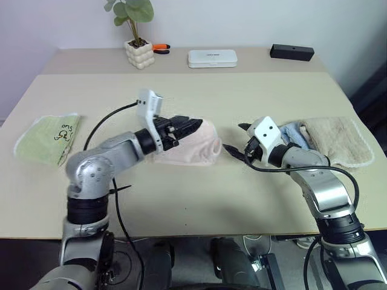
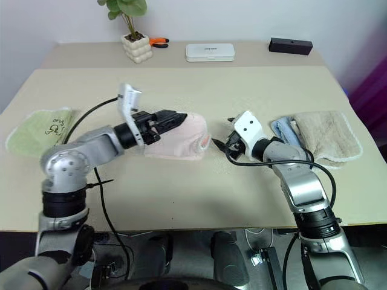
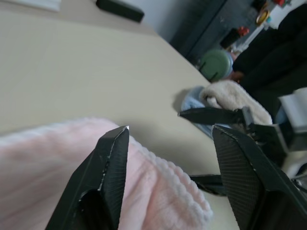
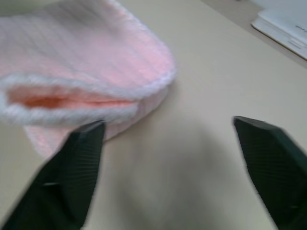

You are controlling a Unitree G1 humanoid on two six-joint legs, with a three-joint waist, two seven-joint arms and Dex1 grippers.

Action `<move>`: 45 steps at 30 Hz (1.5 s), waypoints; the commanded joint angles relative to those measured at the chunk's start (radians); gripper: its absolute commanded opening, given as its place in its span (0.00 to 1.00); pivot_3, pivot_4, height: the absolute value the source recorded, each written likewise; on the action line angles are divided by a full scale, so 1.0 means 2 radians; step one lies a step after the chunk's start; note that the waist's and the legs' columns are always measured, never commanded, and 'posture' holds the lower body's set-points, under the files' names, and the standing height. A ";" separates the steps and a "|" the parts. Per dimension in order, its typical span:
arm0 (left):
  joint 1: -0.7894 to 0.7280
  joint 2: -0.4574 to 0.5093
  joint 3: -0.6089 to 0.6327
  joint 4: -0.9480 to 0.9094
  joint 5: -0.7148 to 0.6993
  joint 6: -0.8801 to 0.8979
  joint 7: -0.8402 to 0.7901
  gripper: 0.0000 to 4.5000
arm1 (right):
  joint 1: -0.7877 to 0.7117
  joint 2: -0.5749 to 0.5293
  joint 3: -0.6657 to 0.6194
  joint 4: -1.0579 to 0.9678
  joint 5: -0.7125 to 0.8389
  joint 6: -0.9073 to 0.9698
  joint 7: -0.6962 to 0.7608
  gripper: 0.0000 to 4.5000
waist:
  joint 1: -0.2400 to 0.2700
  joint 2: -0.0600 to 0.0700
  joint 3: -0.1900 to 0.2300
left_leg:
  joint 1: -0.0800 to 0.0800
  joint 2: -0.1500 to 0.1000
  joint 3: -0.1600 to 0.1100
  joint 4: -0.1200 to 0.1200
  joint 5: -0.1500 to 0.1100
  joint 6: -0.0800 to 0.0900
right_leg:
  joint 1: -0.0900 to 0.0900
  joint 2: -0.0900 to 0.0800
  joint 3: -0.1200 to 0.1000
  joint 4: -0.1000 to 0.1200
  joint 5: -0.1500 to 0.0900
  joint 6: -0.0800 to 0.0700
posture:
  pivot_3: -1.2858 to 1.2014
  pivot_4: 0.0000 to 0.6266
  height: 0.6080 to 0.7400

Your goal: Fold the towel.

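Clearly the left hand stands parted over the towel, its two black fingers spread with nothing between them, one above the pink pile and the other out past its white edge. The right hand is likewise open and empty, poised just beside the towel's end that faces it, fingers wide apart over bare surface.

The towel lies bunched in a soft folded lump near the middle of the surface, between the two hands. At the end facing the right hand the layers gape, white-trimmed edges curling over a pink hollow. It looks light, limp and fluffy: it will sag and drape from wherever it is pinched, and the thick pile should grip well rather than slip. The best hold, I judge, is on the white-edged rim or a corner, one layer only, so the cloth can be drawn flat.

A beige towel and a green towel lie well apart to either side.
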 commanded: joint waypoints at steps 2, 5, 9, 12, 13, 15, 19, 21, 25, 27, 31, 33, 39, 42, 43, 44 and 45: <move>-0.009 0.036 0.050 -0.004 0.044 -0.048 0.023 0.14 | -0.035 -0.004 -0.025 -0.011 0.011 0.004 0.000 0.39 | 0.000 0.000 0.000 | 0.000 0.000 0.000 0.000 0.000 0.000 | 0.000 0.000 0.000 0.000 0.000 0.000 | 0.52 0.24 0.98; -0.004 0.038 0.036 0.014 0.076 -0.067 0.028 0.00 | -0.058 0.007 -0.026 -0.018 0.022 0.017 -0.003 0.05 | 0.000 0.000 0.000 | 0.000 0.000 0.000 0.000 0.000 0.000 | 0.000 0.000 0.000 0.000 0.000 0.000 | 0.52 0.24 0.98; 0.005 0.021 -0.003 0.024 0.109 -0.100 0.001 0.00 | -0.087 0.046 -0.019 -0.027 0.053 0.046 -0.007 0.01 | 0.002 0.000 0.000 | 0.000 0.000 0.000 0.000 0.000 0.000 | 0.000 0.000 0.000 0.000 0.000 0.000 | 0.52 0.24 0.98; 0.012 -0.001 -0.042 0.053 0.134 -0.119 -0.025 0.00 | -0.103 0.099 0.013 -0.015 0.070 0.084 -0.013 0.01 | 0.001 0.000 0.000 | 0.000 0.000 0.000 0.000 0.000 0.000 | 0.000 0.000 0.000 0.000 0.000 0.000 | 0.52 0.24 0.98; 0.016 -0.008 -0.056 0.073 0.147 -0.127 -0.032 0.00 | -0.104 0.115 0.028 -0.001 0.066 0.094 -0.018 0.01 | 0.001 0.000 0.000 | 0.000 0.000 0.000 0.000 0.000 0.000 | 0.000 0.000 0.000 0.000 0.000 0.000 | 0.52 0.24 0.98; 0.023 -0.017 -0.077 0.104 0.172 -0.146 -0.047 0.00 | -0.099 0.130 0.052 0.029 0.046 0.099 -0.029 0.01 | -0.001 0.000 0.000 | 0.000 0.000 0.000 0.000 0.000 0.000 | 0.000 0.000 0.000 0.000 0.000 0.000 | 0.52 0.24 0.98; 0.041 -0.031 -0.122 0.153 0.223 -0.182 -0.069 0.00 | -0.075 0.143 0.085 0.114 -0.003 0.064 -0.059 0.01 | 0.002 0.000 0.000 | 0.000 0.000 0.000 0.000 0.000 0.000 | 0.000 0.000 0.000 0.000 0.000 0.000 | 0.52 0.24 0.98; 0.050 -0.036 -0.136 0.168 0.246 -0.200 -0.073 0.00 | -0.063 0.142 0.095 0.132 -0.016 0.054 -0.060 0.01 | 0.002 0.000 0.000 | 0.000 0.000 0.000 0.000 0.000 0.000 | 0.000 0.000 0.000 0.000 0.000 0.000 | 0.52 0.24 0.98; 0.068 -0.043 -0.129 0.173 0.265 -0.220 -0.074 0.00 | -0.047 0.132 0.094 0.129 -0.028 0.040 -0.060 0.01 | 0.002 0.001 -0.001 | 0.001 0.000 0.000 0.000 0.000 0.000 | 0.001 0.000 0.000 0.000 0.000 0.000 | 0.52 0.24 0.98; 0.077 -0.049 -0.104 0.148 0.246 -0.226 -0.078 0.00 | -0.047 0.132 0.073 0.106 -0.015 0.038 -0.058 0.01 | 0.001 0.001 -0.001 | 0.001 0.000 0.000 0.000 0.000 0.000 | 0.001 0.000 0.000 0.000 0.000 0.000 | 0.52 0.24 0.98; 0.094 -0.058 -0.025 0.079 0.168 -0.213 -0.081 0.00 | -0.049 0.111 0.040 0.045 0.018 0.046 -0.030 0.28 | 0.001 0.001 -0.001 | 0.000 0.000 0.000 0.000 0.000 0.000 | 0.000 0.000 0.000 0.000 0.000 0.000 | 0.52 0.24 0.98; 0.101 -0.049 0.014 0.067 0.153 -0.199 -0.055 0.11 | -0.045 0.089 0.032 0.010 0.028 0.048 -0.012 0.49 | 0.001 0.001 -0.001 | 0.000 0.000 0.000 0.000 0.000 0.000 | 0.000 0.000 0.000 0.000 0.000 0.000 | 0.52 0.24 0.98; 0.122 -0.035 0.112 0.088 0.087 -0.103 0.027 0.74 | -0.028 0.030 0.019 -0.087 0.069 0.071 0.042 1.00 | -0.001 0.001 -0.001 | 0.001 0.000 0.000 0.000 0.000 0.000 | 0.000 0.000 0.000 0.000 0.000 0.000 | 0.52 0.24 0.98; 0.118 -0.040 0.108 0.102 0.070 -0.052 0.040 0.95 | -0.023 0.022 0.026 -0.102 0.074 0.071 0.052 1.00 | 0.003 0.001 -0.001 | 0.000 0.000 0.000 0.001 0.000 0.000 | 0.001 0.000 0.000 0.000 0.000 0.000 | 0.52 0.24 0.98; 0.112 -0.050 0.109 0.112 0.060 -0.039 0.043 0.95 | -0.019 0.019 0.031 -0.108 0.075 0.069 0.058 1.00 | 0.003 0.001 -0.001 | 0.000 0.000 0.000 0.001 0.000 0.000 | 0.001 0.000 0.000 0.000 0.000 0.000 | 0.52 0.24 0.98; 0.105 -0.060 0.107 0.121 0.052 -0.029 0.046 0.95 | -0.014 0.017 0.037 -0.113 0.075 0.067 0.064 1.00 | 0.005 0.001 -0.001 | 0.000 0.000 0.000 0.001 0.000 0.000 | 0.001 0.000 0.000 0.000 0.000 0.000 | 0.52 0.24 0.98; 0.097 -0.070 0.103 0.129 0.046 -0.020 0.046 0.95 | -0.010 0.015 0.043 -0.115 0.072 0.064 0.066 1.00 | 0.005 0.001 -0.001 | 0.000 0.000 0.000 0.001 0.000 0.000 | 0.002 0.000 0.000 0.000 0.000 0.000 | 0.52 0.24 0.98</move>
